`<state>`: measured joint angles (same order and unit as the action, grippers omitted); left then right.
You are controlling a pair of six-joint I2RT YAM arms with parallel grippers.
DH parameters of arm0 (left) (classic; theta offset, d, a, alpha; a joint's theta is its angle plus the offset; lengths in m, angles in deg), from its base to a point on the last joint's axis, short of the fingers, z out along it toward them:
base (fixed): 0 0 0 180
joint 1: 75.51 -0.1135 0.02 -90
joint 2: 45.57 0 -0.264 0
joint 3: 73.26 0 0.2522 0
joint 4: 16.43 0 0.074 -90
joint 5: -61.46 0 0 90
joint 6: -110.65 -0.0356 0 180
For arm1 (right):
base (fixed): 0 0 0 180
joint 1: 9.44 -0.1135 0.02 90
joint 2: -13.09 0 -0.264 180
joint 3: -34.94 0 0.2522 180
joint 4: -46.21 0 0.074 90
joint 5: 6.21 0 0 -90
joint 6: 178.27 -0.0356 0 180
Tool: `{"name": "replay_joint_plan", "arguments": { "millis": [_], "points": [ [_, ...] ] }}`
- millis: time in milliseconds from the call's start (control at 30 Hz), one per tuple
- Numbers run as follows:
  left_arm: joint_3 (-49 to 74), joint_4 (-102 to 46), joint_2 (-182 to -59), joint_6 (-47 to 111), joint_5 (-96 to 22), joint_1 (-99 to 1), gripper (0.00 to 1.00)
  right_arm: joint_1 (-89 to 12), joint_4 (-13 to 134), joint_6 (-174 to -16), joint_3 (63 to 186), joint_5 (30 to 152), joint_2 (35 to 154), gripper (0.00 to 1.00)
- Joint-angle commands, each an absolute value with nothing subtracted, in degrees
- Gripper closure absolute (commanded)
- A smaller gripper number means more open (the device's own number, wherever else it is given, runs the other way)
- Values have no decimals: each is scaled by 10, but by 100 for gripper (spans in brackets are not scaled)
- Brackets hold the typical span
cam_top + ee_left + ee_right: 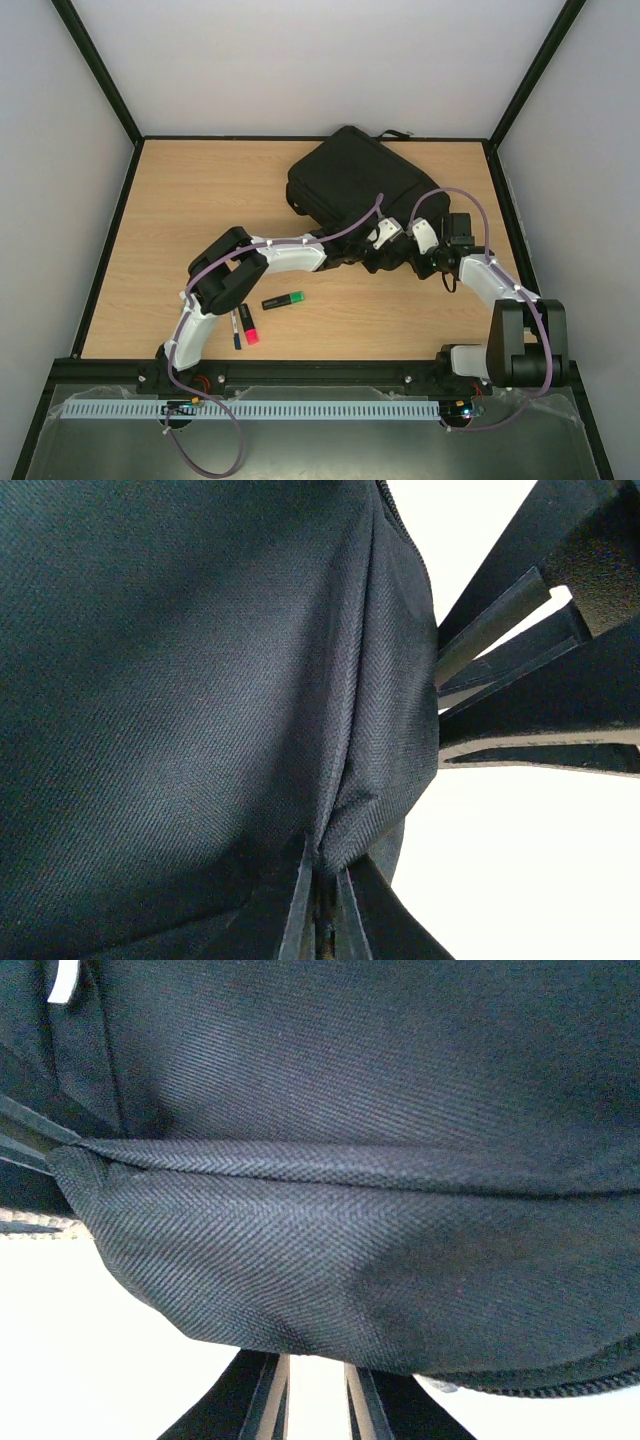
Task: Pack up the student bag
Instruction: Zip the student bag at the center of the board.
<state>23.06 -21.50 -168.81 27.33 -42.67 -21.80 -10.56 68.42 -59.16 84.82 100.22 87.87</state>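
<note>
Three pens (250, 327) loose on the table (170, 220), left of everything. Next, left gripper (322, 890) pinched tight on a fold of the bag (355, 185). Bag slanted, far-left to near-right, equally near both. Last, right gripper (312, 1375) under its edge, tips hidden; cannot tell if closed.
</note>
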Motion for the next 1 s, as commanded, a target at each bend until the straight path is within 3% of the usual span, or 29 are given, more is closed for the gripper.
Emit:
{"name": "replay_joint_plan", "arguments": {
  "millis": [0, 167, 467, 967],
  "points": [
    [247, -193, -1676, 272, -429, -223, 96, -101, 702, -573, 839, 1011, 867, 85],
    [245, -190, -1675, 273, -428, -223, 96, -91, 722, -558, 836, 1007, 861, 87],
    [245, -199, -1671, 268, -426, -223, 96, -81, 708, -565, 837, 994, 868, 99],
    [163, -220, -1618, 223, -370, -222, 97, -63, 810, -479, 868, 957, 861, 99]
  ]
}}
